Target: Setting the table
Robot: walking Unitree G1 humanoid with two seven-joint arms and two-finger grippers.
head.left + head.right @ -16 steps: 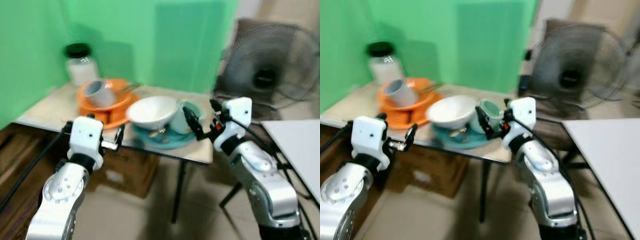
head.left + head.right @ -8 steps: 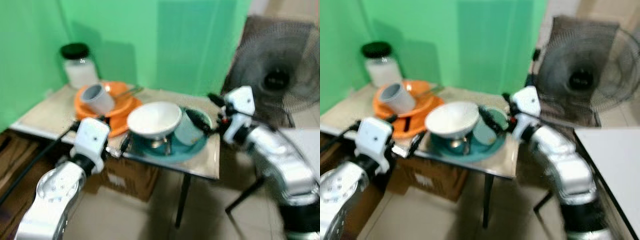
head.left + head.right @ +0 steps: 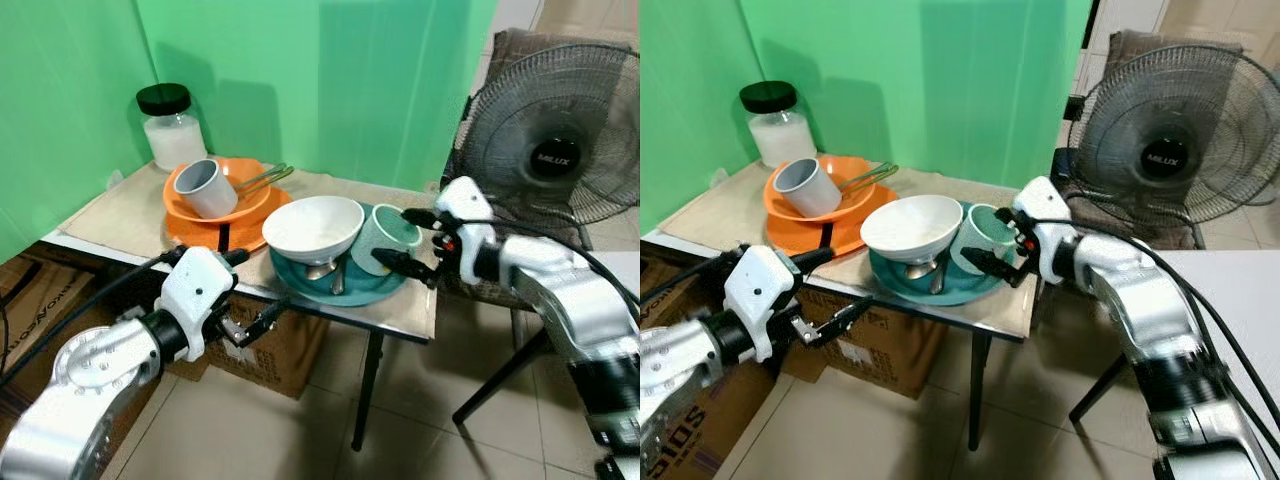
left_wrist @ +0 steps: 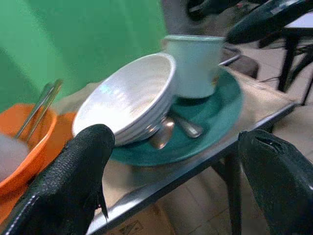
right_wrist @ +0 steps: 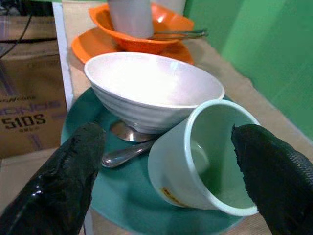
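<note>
On the small table (image 3: 120, 205) against the green wall I see a teal plate (image 3: 375, 290) carrying a white bowl (image 3: 312, 227), tilted, with a pale green mug (image 3: 385, 238) standing tilted just beside it, mouth turned toward my right arm. A metal spoon (image 5: 122, 154) lies on the plate with its bowl end in plain view beside a metal handle. My right gripper (image 3: 412, 240) sits at the table's near right corner with its jaws spread wide, one black finger above the mug's rim and one below it; from the head views I cannot tell whether either finger touches the mug, and the right wrist view shows the mug between the two fingers with a clear gap on the left but the right finger overlapping its rim in the view. My left gripper (image 3: 252, 292) hangs just in front of the table's front edge, jaws wide apart and holding nothing, with the plate and bowl ahead of it in its wrist view. Farther back on the left an orange bowl (image 3: 252, 197) rests on an orange plate (image 3: 200, 236), with a grey cup (image 3: 205, 187) leaning inside it and what look like metal utensils (image 3: 262, 179) whose ends are hidden in the bowl. Behind that stands a jar (image 3: 170, 128) with a black lid. Beyond the right arm stands a floor fan (image 3: 555, 150), cut off by the frame edge.
</note>
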